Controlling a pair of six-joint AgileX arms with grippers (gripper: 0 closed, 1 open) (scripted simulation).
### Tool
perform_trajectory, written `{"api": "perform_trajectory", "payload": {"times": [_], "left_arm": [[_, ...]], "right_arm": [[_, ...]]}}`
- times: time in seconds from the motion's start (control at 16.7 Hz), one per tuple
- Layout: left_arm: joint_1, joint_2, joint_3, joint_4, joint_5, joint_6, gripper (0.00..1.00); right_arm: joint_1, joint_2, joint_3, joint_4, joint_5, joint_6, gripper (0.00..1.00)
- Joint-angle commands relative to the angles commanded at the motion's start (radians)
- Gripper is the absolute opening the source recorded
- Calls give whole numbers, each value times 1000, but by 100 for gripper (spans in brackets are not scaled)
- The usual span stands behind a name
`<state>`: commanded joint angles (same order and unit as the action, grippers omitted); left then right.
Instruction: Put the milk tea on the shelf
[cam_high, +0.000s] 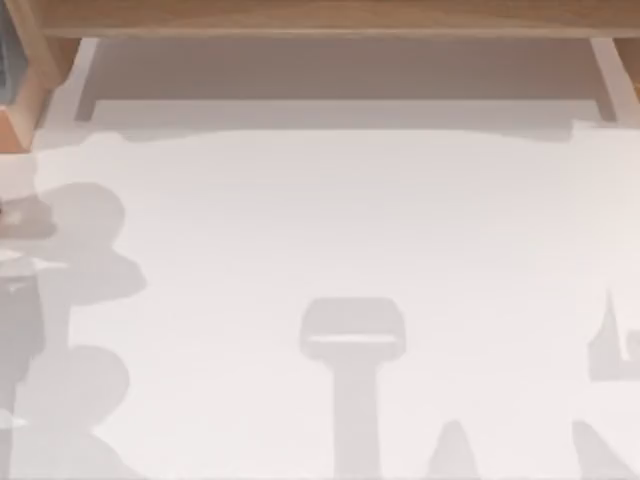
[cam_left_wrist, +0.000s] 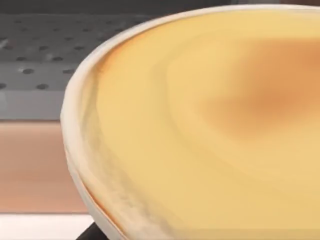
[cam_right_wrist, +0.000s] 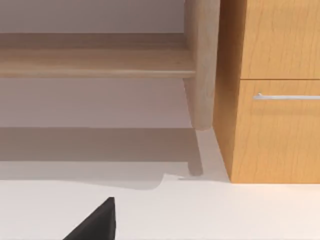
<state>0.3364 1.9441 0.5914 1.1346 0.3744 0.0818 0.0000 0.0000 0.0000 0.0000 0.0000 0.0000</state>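
1. Left gripper: finger state can't tell; round milk tea cup with creamy yellow-orange top sits right under its wrist camera. Risk: tilt spills it.
2. Wide light-brown wooden shelf spans table's far edge; risk: cup clips the board.
3. Right gripper: can't tell, idle near shelf's right support.

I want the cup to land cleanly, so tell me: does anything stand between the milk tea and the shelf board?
Nothing visible does. The milk tea sits right up against the left wrist camera. In the top view the shelf runs along the far edge with bare table before it, and the right wrist view shows its board bare too.
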Motion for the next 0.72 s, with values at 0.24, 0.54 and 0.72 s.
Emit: {"api": "perform_trajectory", "payload": {"times": [0.24,0.54,0.72], "left_arm": [[-1,3,-1,2,0,1,0],[-155,-73,82,-70,-39,-16,0],[-339,-113,164,-196,-97,-38,0]], "right_arm": [[0,0,0,0,0,0,100],[0,0,0,0,0,0,100],[0,0,0,0,0,0,100]]}}
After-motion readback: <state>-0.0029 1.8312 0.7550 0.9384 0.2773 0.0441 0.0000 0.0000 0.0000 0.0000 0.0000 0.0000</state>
